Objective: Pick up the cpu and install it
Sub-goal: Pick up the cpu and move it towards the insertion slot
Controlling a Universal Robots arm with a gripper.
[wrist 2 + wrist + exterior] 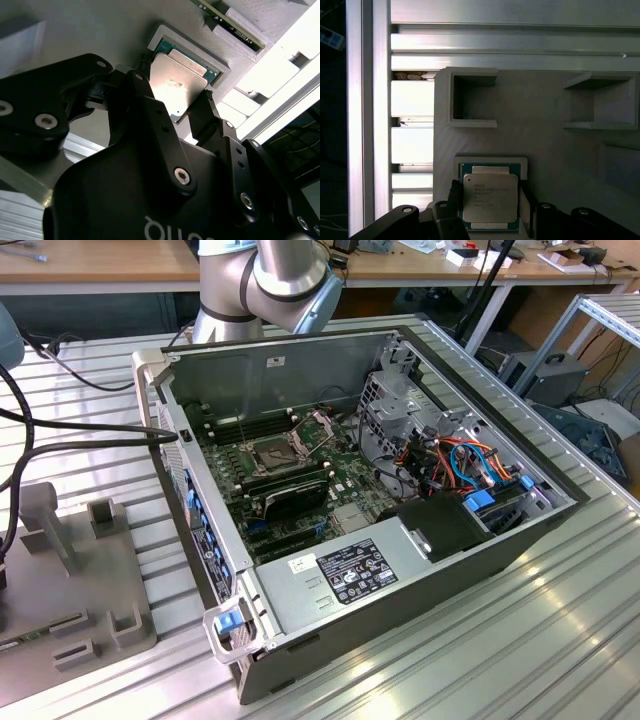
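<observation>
- My jaws are around the cpu [489, 197] in its grey nest [490, 161]; I can't tell whether they touch it.
- I'd make sure of the grip, then lift the cpu out.

One cpu [489, 200] right at the one claw [490, 190]; two walled pockets [472, 97] [602, 100] beyond the claw on one grey fixture plate [540, 150]; one open computer case [300, 370]; one robot arm [270, 270]

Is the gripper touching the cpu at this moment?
Cannot tell. In both wrist views the gripper sits around the cpu, which lies in a grey holder, but neither view shows contact or a gap plainly.
</observation>
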